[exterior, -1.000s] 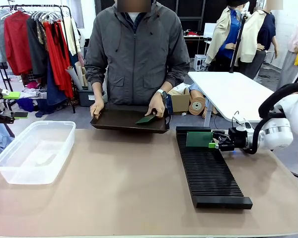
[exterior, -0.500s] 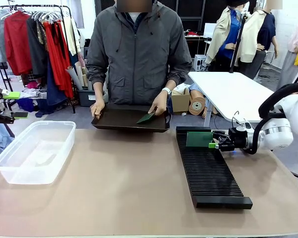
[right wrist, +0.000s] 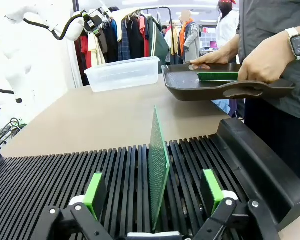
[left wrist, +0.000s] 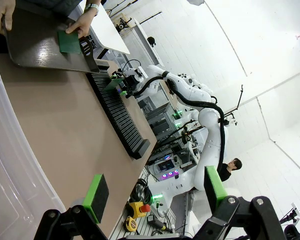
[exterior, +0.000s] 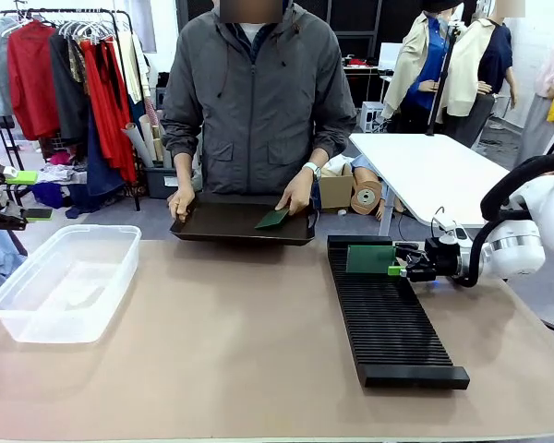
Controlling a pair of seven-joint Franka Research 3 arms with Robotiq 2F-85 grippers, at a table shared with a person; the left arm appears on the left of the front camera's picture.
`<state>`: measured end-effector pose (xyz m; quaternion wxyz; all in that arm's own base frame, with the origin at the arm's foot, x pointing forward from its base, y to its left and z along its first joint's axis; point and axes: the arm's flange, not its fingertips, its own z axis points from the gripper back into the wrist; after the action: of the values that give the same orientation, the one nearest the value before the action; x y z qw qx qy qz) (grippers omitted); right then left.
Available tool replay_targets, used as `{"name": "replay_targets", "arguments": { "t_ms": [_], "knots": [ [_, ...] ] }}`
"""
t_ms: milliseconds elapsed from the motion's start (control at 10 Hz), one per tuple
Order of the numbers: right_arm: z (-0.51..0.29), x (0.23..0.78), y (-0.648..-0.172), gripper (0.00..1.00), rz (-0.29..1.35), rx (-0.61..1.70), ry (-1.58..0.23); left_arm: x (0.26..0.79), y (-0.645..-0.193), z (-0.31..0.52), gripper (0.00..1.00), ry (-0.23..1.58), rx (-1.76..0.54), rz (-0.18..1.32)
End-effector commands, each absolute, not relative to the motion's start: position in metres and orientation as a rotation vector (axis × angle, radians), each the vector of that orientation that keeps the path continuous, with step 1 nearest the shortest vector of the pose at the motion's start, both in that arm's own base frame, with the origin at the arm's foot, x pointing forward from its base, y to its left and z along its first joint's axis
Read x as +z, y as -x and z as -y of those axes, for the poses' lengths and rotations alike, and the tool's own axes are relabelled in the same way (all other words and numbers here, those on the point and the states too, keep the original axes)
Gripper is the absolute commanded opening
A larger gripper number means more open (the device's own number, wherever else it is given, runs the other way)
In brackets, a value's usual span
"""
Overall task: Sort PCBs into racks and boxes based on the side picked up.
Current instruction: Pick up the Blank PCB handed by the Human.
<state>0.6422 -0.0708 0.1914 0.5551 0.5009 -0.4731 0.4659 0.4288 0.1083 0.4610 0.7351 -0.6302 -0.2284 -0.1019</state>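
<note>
From the front, the right gripper (exterior: 399, 269) sat at the far end of the rack (exterior: 392, 323), fingers apart around a PCB (exterior: 369, 259) standing in a slot. The person's hand (exterior: 295, 197) held another PCB (exterior: 272, 220) on the tray (exterior: 217, 226), maybe to offer it.

In the left wrist view, the left gripper (left wrist: 155, 192) hung wide apart and empty by the box (left wrist: 10, 165), likely waiting.

In the right wrist view, the PCB (right wrist: 159, 160) touched neither of the green pads (right wrist: 95, 192), so the slot held it up.

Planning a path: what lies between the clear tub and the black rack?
Bare tabletop lies between tub and rack in the front view; the tray sits farther back.
</note>
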Motion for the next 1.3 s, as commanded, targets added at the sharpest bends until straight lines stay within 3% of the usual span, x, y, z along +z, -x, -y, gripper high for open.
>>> {"name": "replay_targets", "arguments": {
  "t_ms": [0,700,1000,1200],
  "knots": [
    [0.07,0.193,-0.643,1.0,1.118,1.103,-1.181,0.464,-0.428,-0.109,1.0,1.385,-0.224,0.496],
    [0.049,0.292,-0.604,1.0,1.142,1.071,-1.259,0.464,-0.428,-0.109,1.0,1.385,-0.224,0.496],
    [0.034,0.332,-0.558,1.0,1.003,0.913,-1.318,0.464,-0.428,-0.109,1.0,1.385,-0.224,0.496],
    [0.029,0.352,-0.525,1.0,0.815,0.759,-1.334,0.464,-0.428,-0.109,1.0,1.385,-0.224,0.496]
  ]
}}
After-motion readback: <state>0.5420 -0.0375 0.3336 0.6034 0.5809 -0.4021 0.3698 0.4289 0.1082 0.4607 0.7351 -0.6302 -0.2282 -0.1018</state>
